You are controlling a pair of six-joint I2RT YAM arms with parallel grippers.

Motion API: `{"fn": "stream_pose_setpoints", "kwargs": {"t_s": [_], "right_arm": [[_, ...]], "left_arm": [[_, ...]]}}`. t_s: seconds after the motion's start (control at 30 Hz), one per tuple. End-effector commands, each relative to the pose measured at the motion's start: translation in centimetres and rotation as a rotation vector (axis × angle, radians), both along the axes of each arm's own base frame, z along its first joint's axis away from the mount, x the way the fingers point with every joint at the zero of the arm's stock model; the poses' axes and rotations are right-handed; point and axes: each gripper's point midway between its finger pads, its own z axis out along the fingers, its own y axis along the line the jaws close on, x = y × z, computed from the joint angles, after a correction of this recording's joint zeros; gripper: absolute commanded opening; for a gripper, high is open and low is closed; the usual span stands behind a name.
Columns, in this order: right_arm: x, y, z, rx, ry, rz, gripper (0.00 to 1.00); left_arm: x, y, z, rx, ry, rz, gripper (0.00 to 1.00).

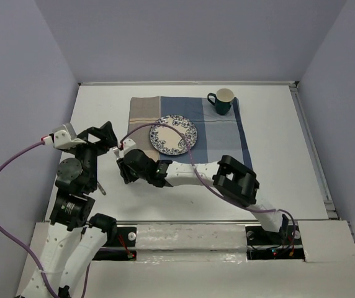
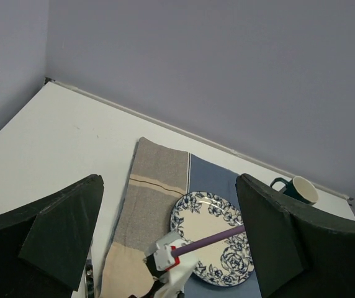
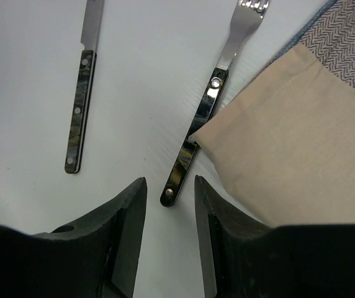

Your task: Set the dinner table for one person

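Note:
A fork [image 3: 210, 102] with a dark handle lies on the white dinner table [image 1: 277, 161], its handle partly under the tan corner of the striped placemat [image 3: 301, 143]. My right gripper [image 3: 170, 208] is open, low over the table, with the fork's handle end below and beyond its fingertips, not gripped. A knife [image 3: 81, 105] lies apart to the fork's left. In the top view the right gripper [image 1: 125, 169] is just off the placemat's [image 1: 227, 133] near left corner. My left gripper [image 1: 108, 138] is open and empty, held above the table to the left. A floral plate [image 1: 174, 135] sits on the placemat.
A dark green mug [image 1: 221, 101] stands at the placemat's far right corner. The left wrist view shows the plate [image 2: 218, 230], the mug [image 2: 298, 189] and the right arm's cable. Grey walls enclose the table on three sides.

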Motion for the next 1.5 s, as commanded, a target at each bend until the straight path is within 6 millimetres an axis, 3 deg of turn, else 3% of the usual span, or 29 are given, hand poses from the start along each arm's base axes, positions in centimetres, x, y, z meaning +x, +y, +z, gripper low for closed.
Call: {"fn": "stream_pose_setpoints", "kwargs": {"t_s": [0.0, 0.03, 0.37, 0.53, 0.63, 0.67, 0.73, 0.87, 1.0, 1.13, 1.2, 1.33, 1.47], "right_arm": [[1.0, 1.1, 0.4, -0.033, -0.044, -0.024, 0.42], [1.0, 1.1, -0.7, -0.053, -0.035, -0.021, 0.42], [1.0, 2.2, -3.0, -0.103, -0.03, -0.014, 0.42], [-0.4, 3.3, -3.8, -0.119, -0.038, 0.004, 0.42], [-0.3, 3.2, -4.3, -0.144, -0.054, -0.021, 0.32], [-0.1, 3.1, -4.5, -0.148, -0.059, -0.035, 0.15], [-0.3, 3.3, -4.2, -0.141, -0.066, -0.051, 0.01], [0.5, 3.7, -0.8, -0.056, -0.083, -0.114, 0.0], [1.4, 3.4, 6.8, 0.154, -0.114, -0.212, 0.0], [3.0, 1.3, 11.3, 0.264, -0.179, -0.35, 0.0], [4.6, -0.1, 11.9, 0.271, -0.204, -0.417, 0.0], [9.3, -3.8, 10.6, 0.246, -0.228, -0.586, 0.0], [11.4, -5.9, 8.8, 0.244, -0.218, -0.705, 0.0]], "left_arm": [[-0.3, 0.7, 1.4, -0.025, -0.055, 0.03, 0.99], [-0.4, 0.7, 1.4, -0.025, -0.058, 0.03, 0.99], [-0.4, 0.2, 1.5, -0.024, -0.064, 0.001, 0.99], [-0.5, 0.1, 1.5, -0.023, -0.067, -0.004, 0.99], [-0.6, 0.2, 1.7, -0.024, -0.071, -0.004, 0.99], [-0.6, 0.1, 1.7, -0.024, -0.071, -0.008, 0.99], [-0.6, 0.1, 1.7, -0.026, -0.073, -0.01, 0.99], [-0.7, 0.1, 2.0, -0.02, -0.08, -0.012, 0.99], [-1.0, 0.6, 2.4, -0.017, -0.089, 0.012, 0.99], [-1.2, 0.8, 2.4, -0.019, -0.091, 0.02, 0.99], [-1.2, 0.6, 2.4, -0.02, -0.091, 0.015, 0.99], [-1.1, 0.3, 2.4, -0.021, -0.09, 0.0, 0.99], [-1.1, -0.2, 2.3, -0.022, -0.088, -0.022, 0.99]]}}
